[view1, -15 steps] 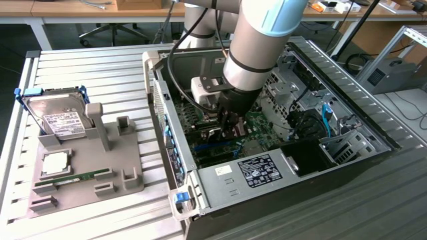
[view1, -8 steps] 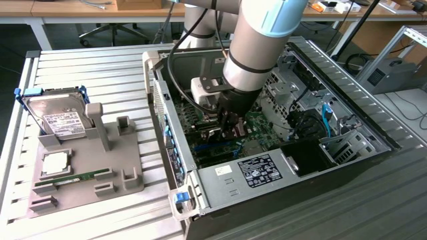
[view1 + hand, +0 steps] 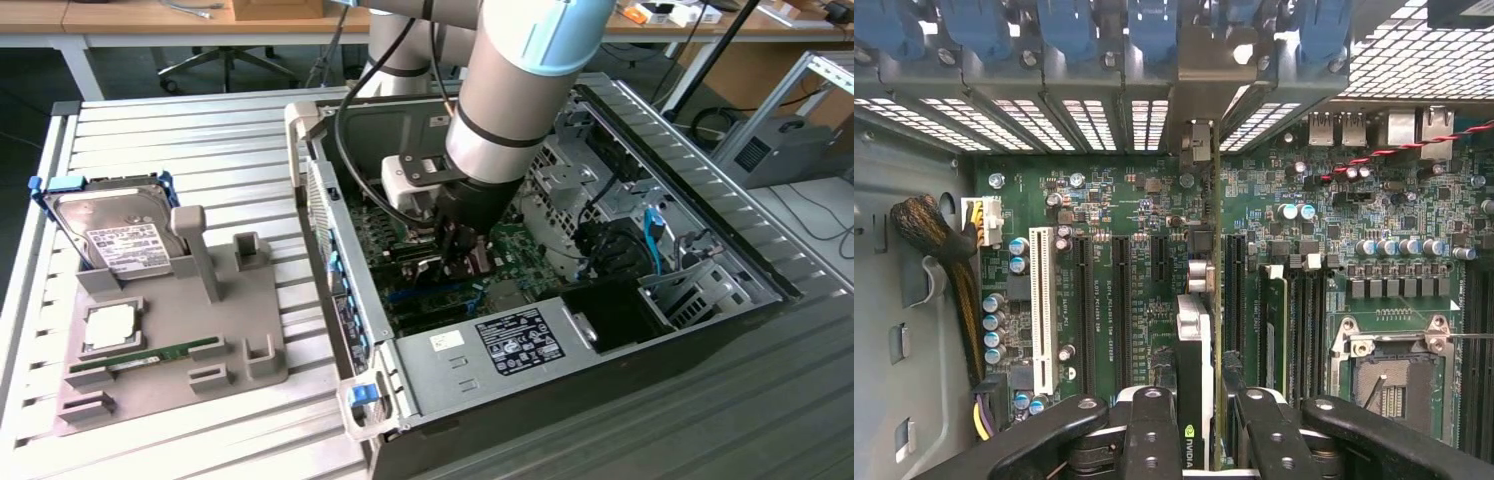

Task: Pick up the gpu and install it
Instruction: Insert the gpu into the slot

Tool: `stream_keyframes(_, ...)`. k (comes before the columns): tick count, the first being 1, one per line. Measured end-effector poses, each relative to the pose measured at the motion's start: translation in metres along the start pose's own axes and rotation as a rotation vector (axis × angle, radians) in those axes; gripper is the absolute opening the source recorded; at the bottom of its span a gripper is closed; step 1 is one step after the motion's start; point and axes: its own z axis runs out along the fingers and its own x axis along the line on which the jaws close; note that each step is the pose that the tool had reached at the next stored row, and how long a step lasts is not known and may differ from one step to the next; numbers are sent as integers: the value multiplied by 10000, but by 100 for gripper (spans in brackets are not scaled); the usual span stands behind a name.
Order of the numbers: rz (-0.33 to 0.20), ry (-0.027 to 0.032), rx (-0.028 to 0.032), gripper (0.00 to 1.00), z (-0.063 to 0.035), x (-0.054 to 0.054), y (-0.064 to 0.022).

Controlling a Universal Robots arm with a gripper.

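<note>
Wrist view shows the gripper (image 3: pixel 1206 428) closed on the gpu (image 3: pixel 1193 335), with one black finger (image 3: pixel 1154 425) against each face and the card held edge-on and upright over the motherboard (image 3: pixel 1104 200). The card runs between two long black expansion slots (image 3: pixel 1122 310), and its far end reaches toward the rear slot openings (image 3: pixel 1094 120) beneath the blue latches (image 3: pixel 1069 30). We cannot tell whether its contact edge has entered a slot, because the card hides whatever lies directly beneath it. In the exterior view, the arm (image 3: pixel 521 90) reaches down into the open computer case (image 3: pixel 747 250), well apart from the grey fixture (image 3: pixel 174 385) that carries the hard drive (image 3: pixel 114 230) on the exterior view's left. We judge misalignment to be the chief hazard. If the card sits slightly to one side of its slot, downward force would land on the board or on the small capacitors (image 3: pixel 1019 255) near the slots rather than in the connector. A tilt along the card's length would let one end seat and leave the other proud. The end bracket could also catch on the metal frame at the rear openings and stop the card short. The grip sits at one end of a thin card, so we consider that resistance at the far end could pivot or slip it between the fingers. The braided cable bundle (image 3: pixel 939 240) lies well apart and we rate it a minor concern.
</note>
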Motion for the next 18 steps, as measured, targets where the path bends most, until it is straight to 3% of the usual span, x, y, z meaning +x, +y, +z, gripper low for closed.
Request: stream_keyframes(18, 0, 2, -1, 27, 72, 5, -1)
